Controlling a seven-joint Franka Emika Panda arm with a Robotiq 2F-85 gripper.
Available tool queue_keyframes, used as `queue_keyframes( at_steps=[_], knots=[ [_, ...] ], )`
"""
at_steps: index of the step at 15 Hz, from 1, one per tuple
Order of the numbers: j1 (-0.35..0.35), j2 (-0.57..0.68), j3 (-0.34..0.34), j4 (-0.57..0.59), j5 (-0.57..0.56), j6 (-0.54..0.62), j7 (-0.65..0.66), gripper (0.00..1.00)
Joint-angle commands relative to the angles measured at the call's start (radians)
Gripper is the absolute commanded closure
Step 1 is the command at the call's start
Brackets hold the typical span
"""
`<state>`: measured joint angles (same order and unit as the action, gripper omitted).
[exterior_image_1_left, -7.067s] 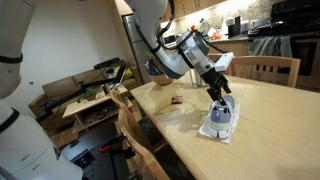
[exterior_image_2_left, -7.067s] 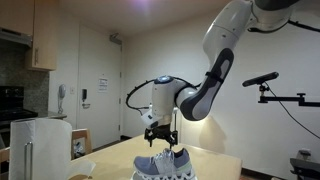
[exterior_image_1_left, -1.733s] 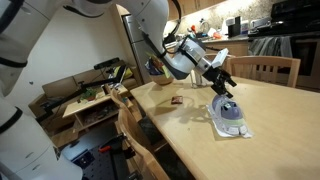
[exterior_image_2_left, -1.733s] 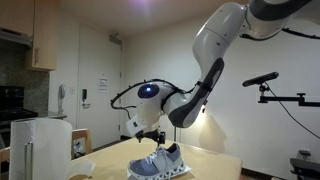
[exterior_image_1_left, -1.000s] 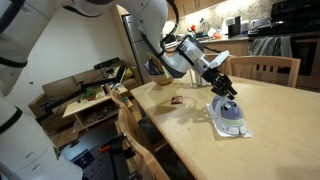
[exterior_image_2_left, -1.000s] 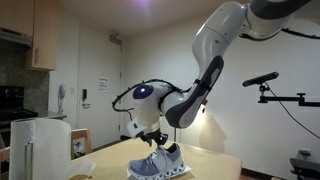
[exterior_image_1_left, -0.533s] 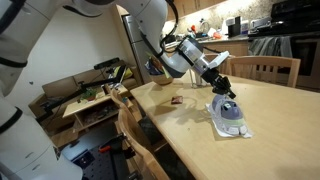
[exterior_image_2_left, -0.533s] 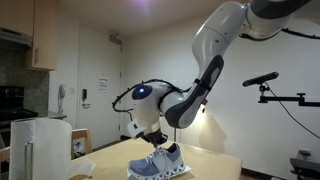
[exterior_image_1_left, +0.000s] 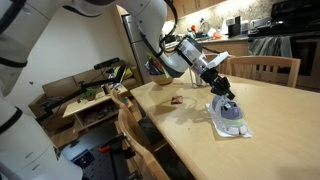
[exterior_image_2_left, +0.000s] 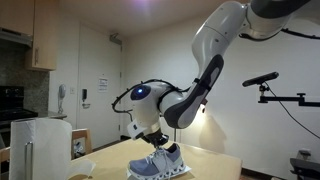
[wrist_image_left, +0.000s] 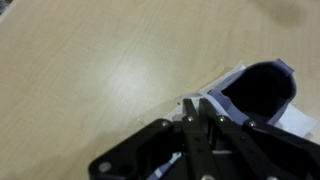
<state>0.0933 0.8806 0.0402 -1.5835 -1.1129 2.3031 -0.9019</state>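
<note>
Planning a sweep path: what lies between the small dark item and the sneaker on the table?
Only bare wooden tabletop lies between the small dark item and the sneaker, as an exterior view shows.

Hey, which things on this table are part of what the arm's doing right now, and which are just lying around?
In hand: the blue-and-white shoe; the claw at the rim of its opening.

Lying about: a small dark item on the table; a wooden chair behind it.
</note>
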Motion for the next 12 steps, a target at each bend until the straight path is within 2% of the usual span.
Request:
queue_keyframes(
  at_steps=[1, 4, 6, 7, 8, 9, 10, 12],
  knots=[
    [0.011, -0.019, -0.008, 0.002, -0.007, -0.027, 0.026, 0.98],
    [0.017, -0.029, -0.023, 0.004, -0.025, -0.024, 0.078, 1.0],
    [0.008, -0.031, -0.016, 0.007, -0.012, -0.028, 0.064, 1.0],
    [0.007, -0.029, -0.014, 0.01, -0.008, -0.032, 0.056, 0.79],
    [0.002, -0.028, -0.009, 0.008, -0.003, -0.03, 0.04, 0.73],
    [0.004, -0.026, -0.01, 0.009, -0.004, -0.034, 0.045, 0.94],
    [0.003, -0.025, -0.008, 0.009, -0.002, -0.035, 0.039, 0.93],
    [0.002, -0.023, -0.004, 0.01, 0.005, -0.042, 0.028, 1.0]
  ],
)
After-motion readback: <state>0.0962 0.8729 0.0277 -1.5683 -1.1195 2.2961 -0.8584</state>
